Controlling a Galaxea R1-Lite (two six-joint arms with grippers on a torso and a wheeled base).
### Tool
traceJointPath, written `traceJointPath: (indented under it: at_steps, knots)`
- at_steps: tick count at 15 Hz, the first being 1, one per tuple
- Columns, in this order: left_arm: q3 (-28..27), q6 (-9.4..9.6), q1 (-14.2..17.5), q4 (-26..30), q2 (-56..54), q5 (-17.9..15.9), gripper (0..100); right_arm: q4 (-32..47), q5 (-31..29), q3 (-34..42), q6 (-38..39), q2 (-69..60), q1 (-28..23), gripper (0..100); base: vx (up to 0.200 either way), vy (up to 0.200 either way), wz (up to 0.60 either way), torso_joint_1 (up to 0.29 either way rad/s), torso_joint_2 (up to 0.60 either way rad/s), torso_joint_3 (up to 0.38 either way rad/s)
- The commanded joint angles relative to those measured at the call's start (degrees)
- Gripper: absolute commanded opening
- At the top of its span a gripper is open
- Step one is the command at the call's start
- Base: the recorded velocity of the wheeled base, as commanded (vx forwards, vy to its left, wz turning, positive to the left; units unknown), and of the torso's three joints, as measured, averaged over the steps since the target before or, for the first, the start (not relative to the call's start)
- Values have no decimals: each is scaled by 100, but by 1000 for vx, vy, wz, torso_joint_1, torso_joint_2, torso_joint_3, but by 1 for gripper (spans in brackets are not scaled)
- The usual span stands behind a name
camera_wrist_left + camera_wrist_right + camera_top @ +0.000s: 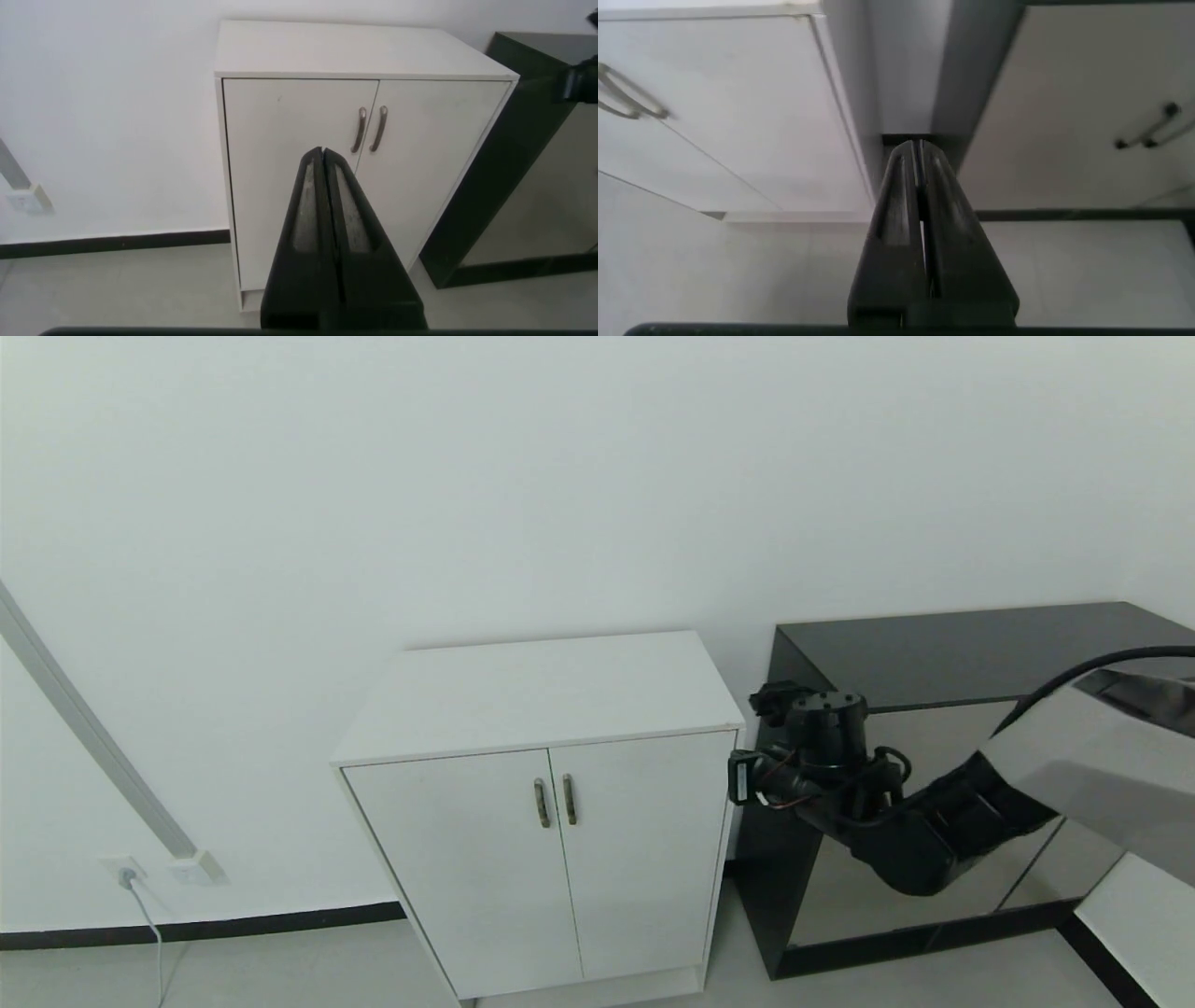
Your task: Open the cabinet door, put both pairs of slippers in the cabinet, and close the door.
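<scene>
White wall and pale floor frame a black mirrored sideboard and, just beside it at the floor's back edge, the white cabinet, both doors closed. Left claw and right claw are each pressed together, gripping nothing.

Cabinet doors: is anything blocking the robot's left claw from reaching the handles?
Nothing visible is in the way. The left claw is shut and points at the white cabinet. There is only open space between it and the two handles on the closed doors.
</scene>
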Motion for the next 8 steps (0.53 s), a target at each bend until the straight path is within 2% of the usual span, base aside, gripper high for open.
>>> traceJointPath:
  at_steps: [1,8]
  knots:
    - [1,-2,4,-1,-5,4,0,-231,7,879,-9,-954,-325,0,0,0,0,0,0,0]
    - [1,-2,4,-1,-5,4,0,-249,7,2619,-202,-2466,-1177,0,0,0,0,0,0,0]
